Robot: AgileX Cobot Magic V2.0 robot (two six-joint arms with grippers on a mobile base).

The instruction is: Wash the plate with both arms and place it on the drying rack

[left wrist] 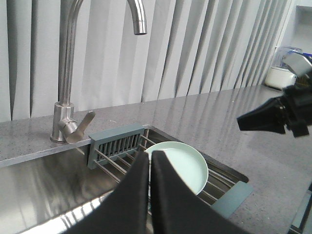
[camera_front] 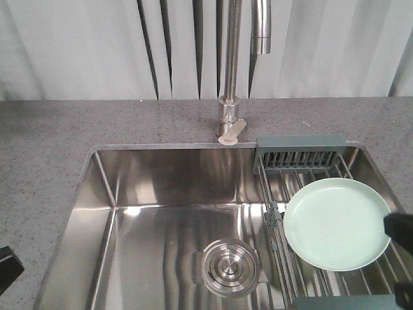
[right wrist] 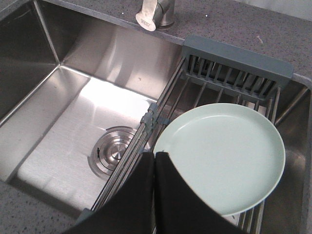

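The pale mint-green plate [camera_front: 337, 223] lies flat on the wires of the drying rack [camera_front: 303, 158], across the right side of the sink. Nothing is holding it. In the left wrist view my left gripper [left wrist: 148, 156] is shut and empty, hovering off to the left of the basin, short of the plate [left wrist: 183, 165] and the rack's slotted caddy [left wrist: 117, 144]. In the right wrist view my right gripper [right wrist: 154, 155] is shut and empty. Its tips sit raised at the plate's [right wrist: 224, 151] right side, clear of the plate. In the front view only black corners of the left arm [camera_front: 8, 268] and right arm [camera_front: 400, 229] show.
A tall steel faucet [camera_front: 239, 64] stands behind the steel sink basin [camera_front: 161, 194], which has a round drain [camera_front: 229, 265]. Grey speckled counter [camera_front: 45, 161] surrounds the sink. A white appliance [left wrist: 280, 73] stands far right on the counter. Pleated grey curtain hangs behind.
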